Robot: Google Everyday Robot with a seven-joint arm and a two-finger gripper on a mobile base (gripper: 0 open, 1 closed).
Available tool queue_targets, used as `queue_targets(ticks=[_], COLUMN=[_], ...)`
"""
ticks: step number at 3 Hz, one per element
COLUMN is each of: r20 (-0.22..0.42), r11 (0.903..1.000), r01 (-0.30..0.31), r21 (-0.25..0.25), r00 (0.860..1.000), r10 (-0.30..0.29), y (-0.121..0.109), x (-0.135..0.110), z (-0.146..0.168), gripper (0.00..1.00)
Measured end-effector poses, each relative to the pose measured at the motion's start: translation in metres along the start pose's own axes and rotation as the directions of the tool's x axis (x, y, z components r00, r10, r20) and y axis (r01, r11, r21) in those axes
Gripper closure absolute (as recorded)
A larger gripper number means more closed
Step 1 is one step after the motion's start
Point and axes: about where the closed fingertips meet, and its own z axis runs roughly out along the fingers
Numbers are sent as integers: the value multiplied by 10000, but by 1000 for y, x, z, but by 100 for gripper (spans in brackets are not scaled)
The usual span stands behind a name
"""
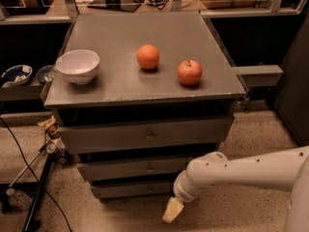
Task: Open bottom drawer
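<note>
Bottom drawer (126, 190) is the lowest in the grey cabinet (120, 83), just above the floor, and looks closed. Gripper (173, 210) hangs low near the drawer's right end, below it and not touching; can't tell if it's released or clenched. Drawer looks rigid and shallow, probably light, sliding straight out. Only hold is the small round knob (148, 187) at front centre. It's tiny and likely slippery, so pinch squarely.
</note>
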Motion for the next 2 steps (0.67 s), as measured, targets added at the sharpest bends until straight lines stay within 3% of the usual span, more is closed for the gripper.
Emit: queue_targets(ticks=[1,2], r20=[29,-202], r11=[9999,9996], r01=[101,78], r21=[-32,-257], r00=[9999,9998], r10=[-101,-83], y=[-5,-22], x=[5,22], z=[20,69], gripper=[0,0])
